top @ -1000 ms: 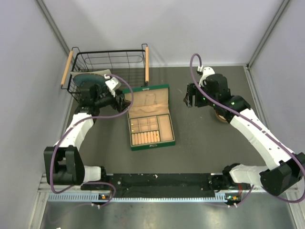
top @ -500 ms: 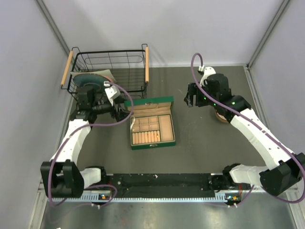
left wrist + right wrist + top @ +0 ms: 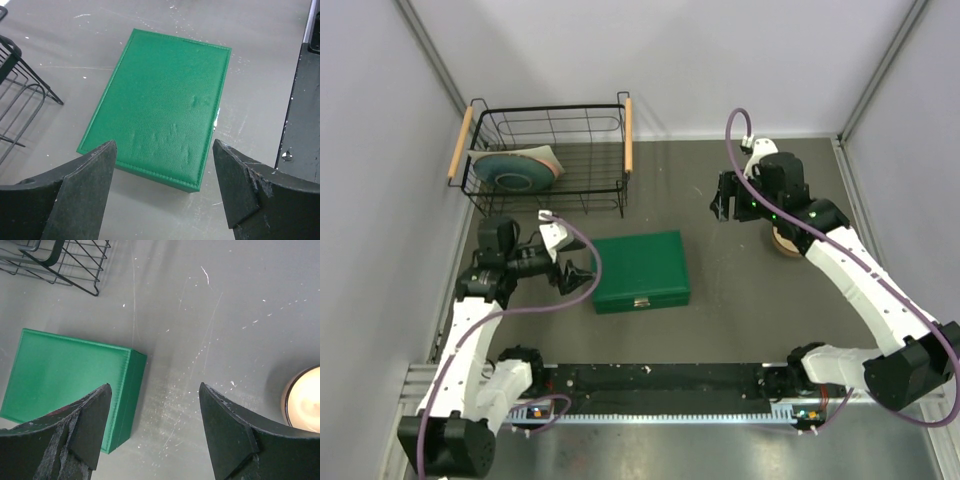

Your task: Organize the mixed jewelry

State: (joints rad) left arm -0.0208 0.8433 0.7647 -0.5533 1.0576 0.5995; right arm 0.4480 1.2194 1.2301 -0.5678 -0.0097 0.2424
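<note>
Jewelry does not show anywhere; it may be hidden inside the shut green box (image 3: 641, 271). The left gripper (image 3: 582, 274) is wide open and empty, just left of the box. The right gripper (image 3: 723, 212), open and empty too, hangs farther off, near the tan bowl (image 3: 785, 243).

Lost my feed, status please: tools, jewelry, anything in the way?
Both tools open, empty: left tool beside the green box, right tool up near the bowl. Lid shut, no jewelry in view. Nothing blocking.
</note>
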